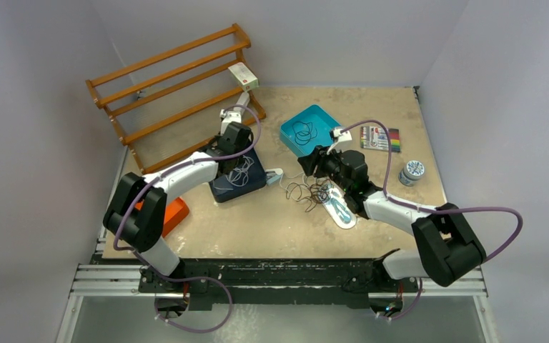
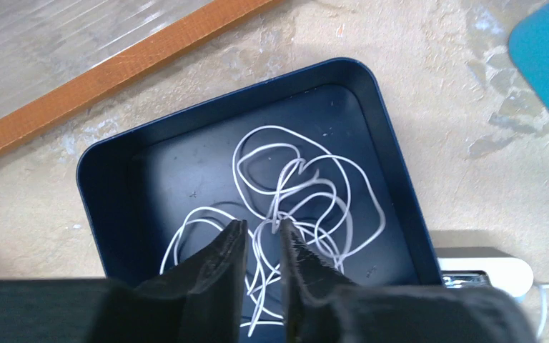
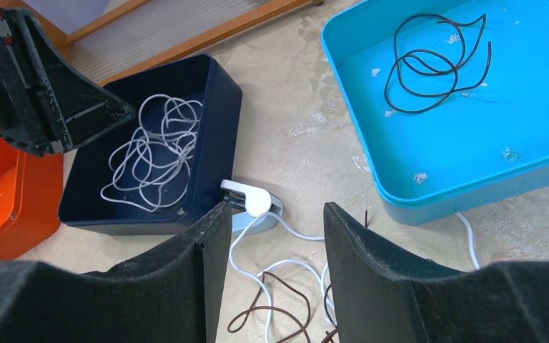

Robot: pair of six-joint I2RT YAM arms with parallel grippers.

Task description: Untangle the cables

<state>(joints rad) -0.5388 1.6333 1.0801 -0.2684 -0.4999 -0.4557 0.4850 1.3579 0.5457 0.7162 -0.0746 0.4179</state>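
A white cable (image 2: 331,158) lies in loose loops inside a navy tray (image 2: 386,121), also seen from above (image 1: 241,175) and in the right wrist view (image 3: 154,153). My left gripper (image 2: 262,227) hovers over it, jaws a little apart, with strands showing in the gap. A black cable (image 3: 429,64) lies coiled in a teal tray (image 3: 472,189). A dark brown cable (image 3: 286,300) lies tangled on the table with a white cord. My right gripper (image 3: 275,211) is half open above that tangle (image 1: 307,191), holding nothing.
A white plug (image 3: 254,200) with its cord sits between the two trays. An orange tray (image 1: 171,214) is at the left and a wooden rack (image 1: 179,78) at the back left. A small jar (image 1: 411,171), a colour card (image 1: 380,138) and an oval white dish (image 1: 339,209) are at the right.
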